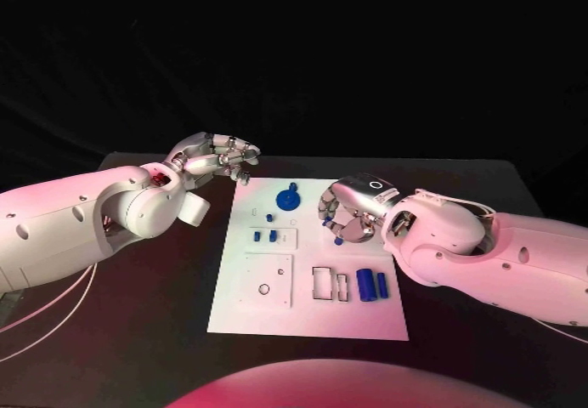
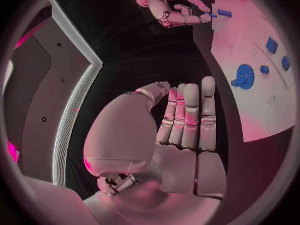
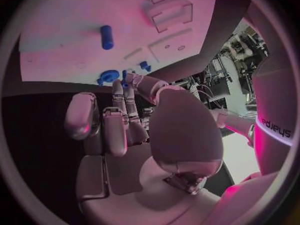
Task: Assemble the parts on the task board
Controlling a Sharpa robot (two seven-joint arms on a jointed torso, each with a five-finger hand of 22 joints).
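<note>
your left hand [image 1: 218, 158] is hovering off the task board's [image 1: 245, 310] far left corner, fingers loosely extended, holding nothing. your right hand [image 1: 349, 209] is hanging over the board's right side, fingers curled downward; whether it's pinching a part you can't tell. a blue gear [image 1: 288, 200] is sitting near the far edge, two blue cylinders [image 1: 371, 284] are lying at the near right.
</note>
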